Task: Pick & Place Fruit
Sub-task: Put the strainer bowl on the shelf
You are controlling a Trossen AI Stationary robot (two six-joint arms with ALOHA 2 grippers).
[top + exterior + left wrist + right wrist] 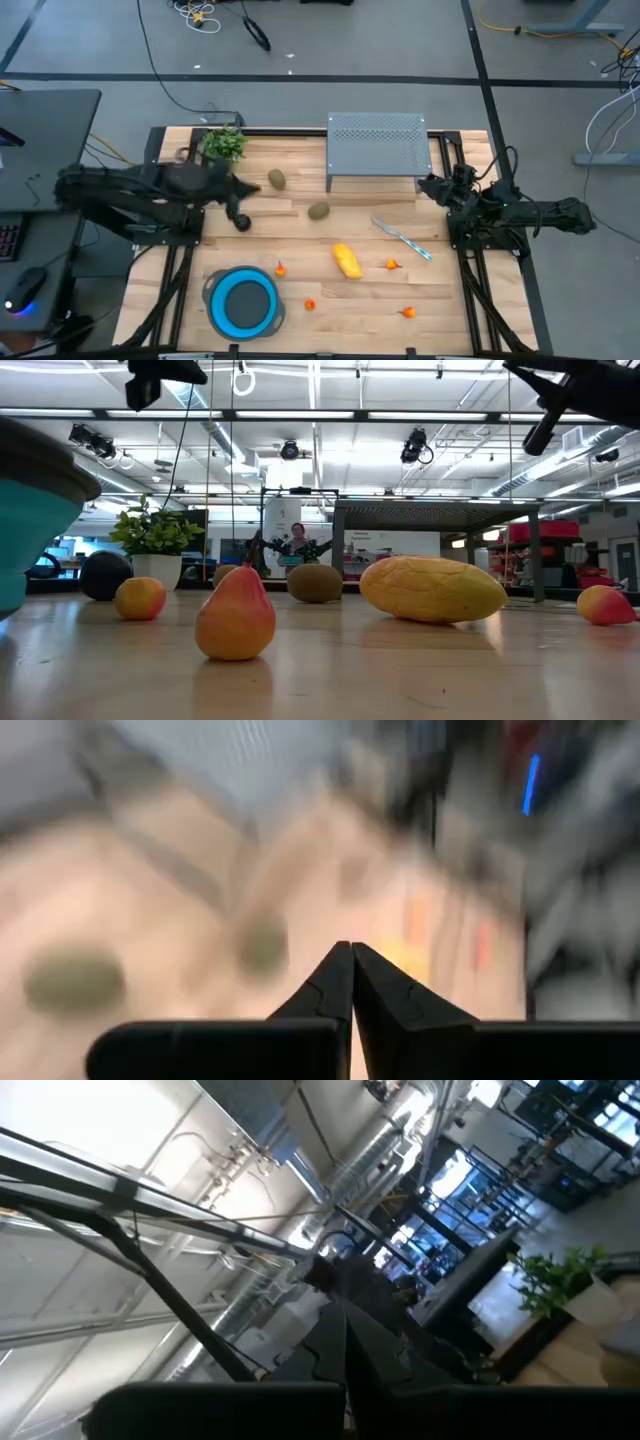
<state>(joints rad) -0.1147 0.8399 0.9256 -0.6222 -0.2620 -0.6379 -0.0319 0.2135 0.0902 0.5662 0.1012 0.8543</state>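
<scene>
Left arm reaches in from table's left edge, left gripper (250, 186) fingers pressed together, empty. Right arm folded at right edge, right gripper (425, 186) closed, pointing upward.

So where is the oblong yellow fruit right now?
In the high view the oblong yellow fruit lies on the wooden table near its middle, toward the front edge, right of the round blue bowl and below-left of the slim pale-handled knife.

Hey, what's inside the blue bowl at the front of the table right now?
From above, the blue bowl shows only its own bare blue bottom; no fruit is in it. The nearest small orange-red fruit lies on the table just outside its rim. Whatever lies beneath the bowl is covered.
</scene>
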